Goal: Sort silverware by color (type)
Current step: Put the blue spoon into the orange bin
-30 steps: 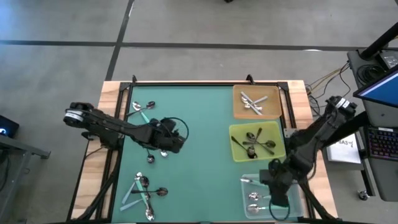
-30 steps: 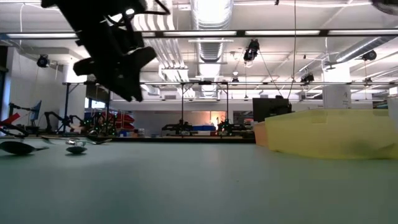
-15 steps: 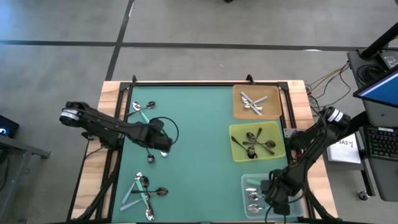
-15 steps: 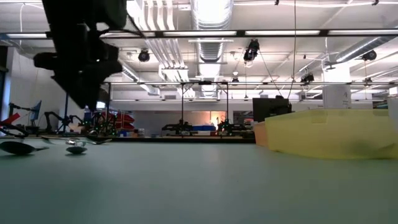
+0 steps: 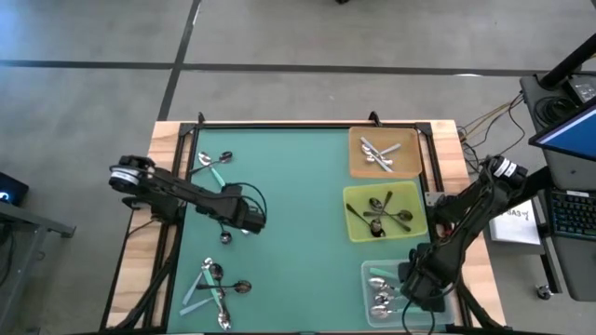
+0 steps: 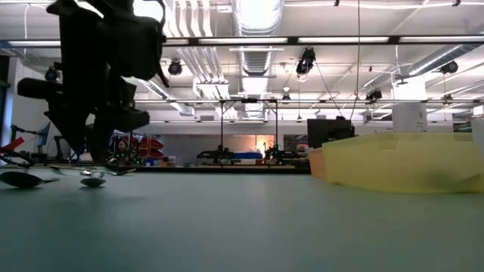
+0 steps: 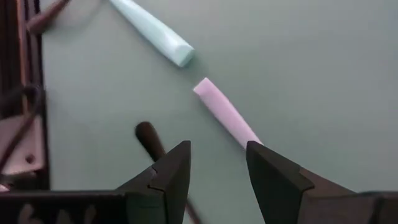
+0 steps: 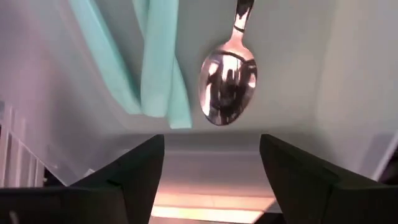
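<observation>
while overhead hides it, pink handle point(image 7: 227, 115) shows.

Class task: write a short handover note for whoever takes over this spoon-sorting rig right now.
Left tool: open, empty, low over the loose spoons at mid-left of the mat.
Right tool: open, empty, inside the clear tray with the teal-handled spoons.
Done: silver spoons lie in the brown tray, dark spoons in the yellow tray.
Left: spoon clusters at far left and near left.
</observation>
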{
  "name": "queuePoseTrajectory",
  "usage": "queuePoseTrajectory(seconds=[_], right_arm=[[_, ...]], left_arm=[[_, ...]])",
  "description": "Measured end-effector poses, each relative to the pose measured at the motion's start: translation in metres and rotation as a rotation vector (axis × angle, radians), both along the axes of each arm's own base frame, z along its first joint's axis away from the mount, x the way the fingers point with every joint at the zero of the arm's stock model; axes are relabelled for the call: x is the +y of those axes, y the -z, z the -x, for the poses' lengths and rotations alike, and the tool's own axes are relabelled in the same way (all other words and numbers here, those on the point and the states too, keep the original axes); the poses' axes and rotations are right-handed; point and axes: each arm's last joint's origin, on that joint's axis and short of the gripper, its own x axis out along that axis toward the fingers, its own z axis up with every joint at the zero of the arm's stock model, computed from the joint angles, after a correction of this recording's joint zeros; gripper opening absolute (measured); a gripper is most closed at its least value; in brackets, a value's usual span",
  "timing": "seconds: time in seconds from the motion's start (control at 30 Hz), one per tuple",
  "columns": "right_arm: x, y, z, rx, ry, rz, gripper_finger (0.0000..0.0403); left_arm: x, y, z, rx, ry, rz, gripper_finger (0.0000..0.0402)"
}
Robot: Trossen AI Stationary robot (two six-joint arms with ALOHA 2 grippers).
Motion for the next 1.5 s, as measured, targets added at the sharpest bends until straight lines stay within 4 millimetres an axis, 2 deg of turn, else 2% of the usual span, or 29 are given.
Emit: queuePoseTrajectory(seconds=[0.23, 0.37, 0.63, 0.77, 0.87, 1.0, 1.13, 1.37, 1.43, 1.5], right_arm=[[-0.003, -0.006, 0.002, -0.025, -0.037, -0.018, 0.0249], [-0.004, -0.007, 0.002, -0.052, -0.044, -0.009, 0.0240], [-0.005, -0.007, 0.002, -0.072, -0.057, -0.003, 0.0238], [-0.005, -0.007, 0.002, -0.073, -0.056, -0.001, 0.0235], [-0.005, -0.007, 0.002, -0.073, -0.057, -0.001, 0.0235], [-0.005, -0.007, 0.002, -0.075, -0.061, -0.003, 0.0235], [-0.005, -0.007, 0.002, -0.076, -0.064, -0.004, 0.0233], [-0.005, -0.007, 0.001, -0.103, -0.085, 0.007, 0.0232], [-0.007, -0.006, -0.001, -0.185, -0.085, 0.072, 0.0231], [-0.010, -0.006, -0.006, -0.299, -0.070, 0.165, 0.0230]], left_arm=[[-0.002, 0.023, -0.018, -0.079, -0.030, 0.030, 0.0141], [0.000, 0.033, -0.015, -0.020, -0.114, -0.002, 0.0141], [0.000, 0.042, -0.017, -0.024, -0.189, -0.030, 0.0139], [-0.001, 0.047, -0.018, -0.041, -0.229, -0.030, 0.0123], [-0.001, 0.050, -0.018, -0.058, -0.244, -0.018, 0.0097], [-0.001, 0.051, -0.020, -0.077, -0.251, -0.012, 0.0055], [-0.001, 0.050, -0.020, -0.047, -0.178, 0.006, 0.0021], [-0.001, 0.043, -0.022, -0.014, -0.048, 0.037, 0.0019], [-0.002, 0.036, -0.026, -0.023, 0.000, 0.030, 0.0019], [-0.004, 0.024, -0.039, -0.137, 0.045, 0.024, 0.0019]])
